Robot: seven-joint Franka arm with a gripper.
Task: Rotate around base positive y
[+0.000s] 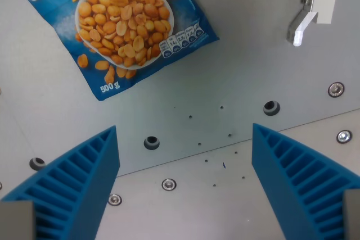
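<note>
Lying flat on the grey metal table (236, 54) at the wrist view's upper left, the peanut bag (121, 23) is a glossy blue plastic pouch printed with a bowl of golden nuts, its long axis running diagonally from the upper left toward the lower right, with its "500 g" corner pointing down. The gripper (185, 155) is spread wide with nothing between its ribbed blue fingers (79, 178), well below the bag. A small white plastic bracket (312, 12) sits at the upper right, and the smooth table shows round screw heads (336, 89) and dark holes (151, 142).
</note>
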